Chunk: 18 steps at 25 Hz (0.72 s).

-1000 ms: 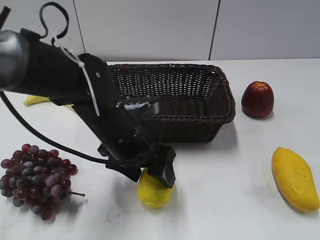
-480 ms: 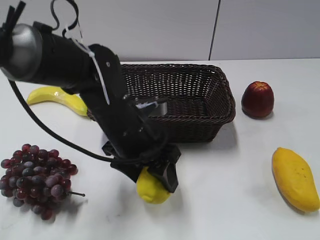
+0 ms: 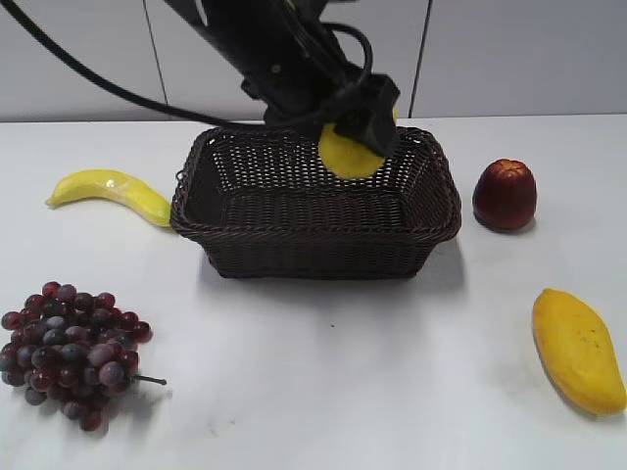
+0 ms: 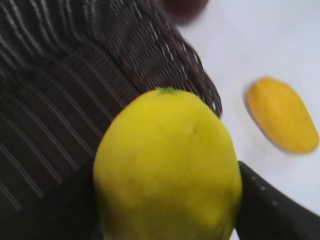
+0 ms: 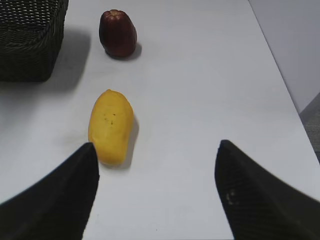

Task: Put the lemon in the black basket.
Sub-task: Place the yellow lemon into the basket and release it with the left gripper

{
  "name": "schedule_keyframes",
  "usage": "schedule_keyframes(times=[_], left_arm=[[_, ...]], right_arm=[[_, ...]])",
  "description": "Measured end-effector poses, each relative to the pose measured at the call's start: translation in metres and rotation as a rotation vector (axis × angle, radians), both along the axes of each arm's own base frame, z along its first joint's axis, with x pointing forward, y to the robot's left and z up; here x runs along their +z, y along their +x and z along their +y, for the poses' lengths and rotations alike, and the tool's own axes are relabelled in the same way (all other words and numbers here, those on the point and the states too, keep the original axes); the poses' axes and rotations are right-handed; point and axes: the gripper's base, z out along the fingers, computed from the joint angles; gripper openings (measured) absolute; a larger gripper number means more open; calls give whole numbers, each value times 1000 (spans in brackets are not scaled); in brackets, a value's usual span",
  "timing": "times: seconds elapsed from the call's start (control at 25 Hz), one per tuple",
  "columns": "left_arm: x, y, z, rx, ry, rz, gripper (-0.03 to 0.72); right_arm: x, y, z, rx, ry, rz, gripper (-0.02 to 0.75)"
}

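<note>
One container is seen on the white table (image 3: 323, 392): the black basket (image 3: 318, 240), a dark woven wicker rectangle with a braided rim, and nothing is seen lying on the visible part of its floor. The lemon (image 3: 350, 154) is held in the air above the basket's back right part, gripped by the left gripper (image 3: 361, 116), whose dark fingers (image 4: 265, 210) are pressed against both sides of the fruit in the left wrist view, where the lemon (image 4: 167, 167) fills the middle with the wicker wall (image 4: 75, 90) behind it. A banana (image 3: 110, 192) is laid on the table just beside the basket's left end, and a bunch of red grapes (image 3: 71, 351) is placed nearer the camera on the left, well apart from the basket. A dark red fruit (image 3: 505, 194) is stood to the right of the basket, and a mango (image 3: 578, 348) is laid at the front right. In the right wrist view the right gripper (image 5: 155, 195) is shown with its fingers spread wide and nothing between them, above the table near the mango (image 5: 111, 126), with the dark red fruit (image 5: 118, 33) and a basket corner (image 5: 30, 40) farther off.
</note>
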Motion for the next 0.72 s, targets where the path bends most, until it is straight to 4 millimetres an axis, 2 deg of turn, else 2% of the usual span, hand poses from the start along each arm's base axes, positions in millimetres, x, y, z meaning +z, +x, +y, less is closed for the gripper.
schedule_keyframes(times=[0.08, 0.16, 0.36, 0.48, 0.56, 0.72], left_arm=[[2, 15, 9, 53, -23, -49, 564], [-4, 31, 24, 105, -19, -53, 564], [-51, 64, 52, 188, 47, 55, 564], [-72, 70, 55, 202, 68, 103, 564], [-79, 71, 54, 202, 75, 118, 571], [-80, 71, 54, 201, 76, 123, 652]], right_arm=[[0, 0, 0, 0, 0, 0, 590], [0, 0, 0, 0, 0, 0, 590], [0, 0, 0, 0, 0, 0, 590], [0, 0, 0, 0, 0, 0, 590], [0, 0, 0, 0, 0, 0, 590], [0, 0, 0, 0, 0, 0, 590]])
